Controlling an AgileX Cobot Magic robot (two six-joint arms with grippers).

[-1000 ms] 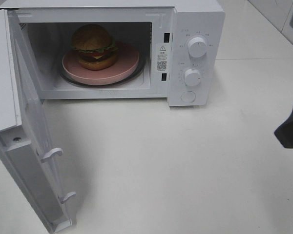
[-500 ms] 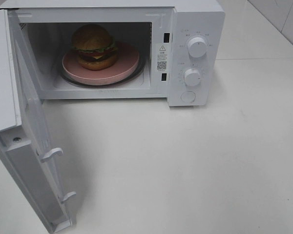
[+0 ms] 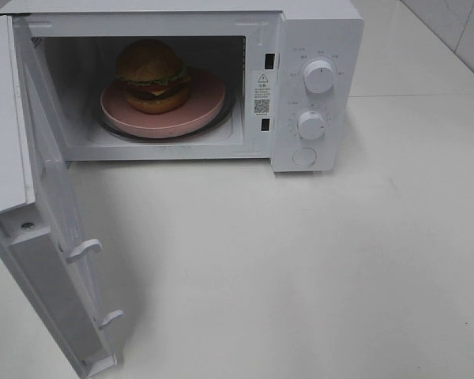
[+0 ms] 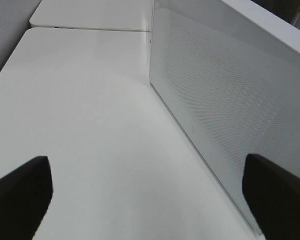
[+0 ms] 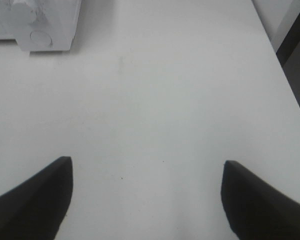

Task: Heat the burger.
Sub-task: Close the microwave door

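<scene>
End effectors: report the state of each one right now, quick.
Left end effector: open, holding nothing.
Right end effector: open, holding nothing.

The left gripper (image 4: 145, 162) stood wide open and held nothing. Its two dark fingers (image 4: 20, 195) were spread well apart, and only their blunt, rounded tips showed from the wrist; the rest of the hand and the arm lay behind the camera. The wrist was pitched forward and down at a slant, not straight down. The right gripper (image 5: 146, 164) was open much the same, jaws parted wide and empty. Its dark fingers (image 5: 35, 200) sat well apart too, their tips rounded and level with each other. That wrist was tipped more steeply downward. Neither gripper touched anything I could see, and neither arm's links could be made out.
</scene>
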